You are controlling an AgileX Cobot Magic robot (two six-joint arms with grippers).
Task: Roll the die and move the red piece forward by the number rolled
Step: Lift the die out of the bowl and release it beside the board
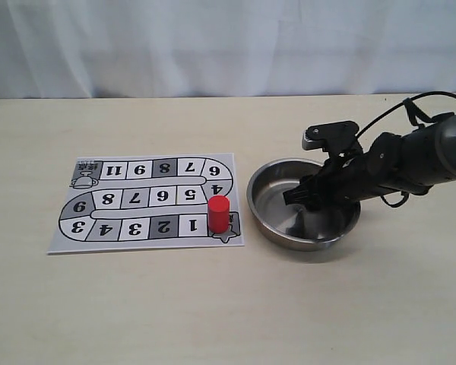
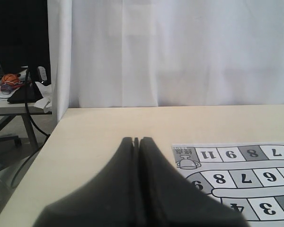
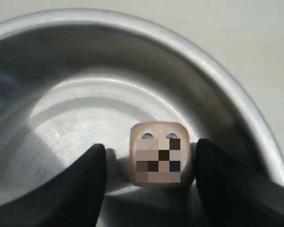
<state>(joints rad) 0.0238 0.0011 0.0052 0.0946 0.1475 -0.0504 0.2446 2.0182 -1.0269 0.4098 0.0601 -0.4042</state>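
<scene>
A shallow round stainless-steel bowl [image 1: 262, 222] sat on the pale wooden table [image 1: 213, 312], right of centre in the exterior view. The black right gripper [image 1: 300, 199] was reaching down into it from the right edge of the frame. Seen from its own wrist camera, the right gripper [image 3: 149, 156] was spread wide, with the small pale tan wooden die [image 3: 155, 158] resting on the bowl's floor between the two dark fingers [image 3: 85, 179]. One finger stood clear of the cube. The other was just beside it, and I could not tell whether it touched. Nothing was gripped. The pips on the face toward the camera were too blurred to count.

Left of the bowl lay the printed paper game board [image 1: 137, 201], flat on the table, its winding grey and white track of numbered squares filling the middle left of the frame. The small solid red cylinder piece [image 1: 218, 213] stood upright at the board's lower right corner, just right of the square marked 1 and near the bowl's rim, not touching it.

In the left wrist view the left gripper [image 2: 137, 140] had its black fingers pressed flat together, holding nothing, above the table with the board's upper rows ahead of it. A white curtain [image 1: 213, 46] hung along the top of the frame.
</scene>
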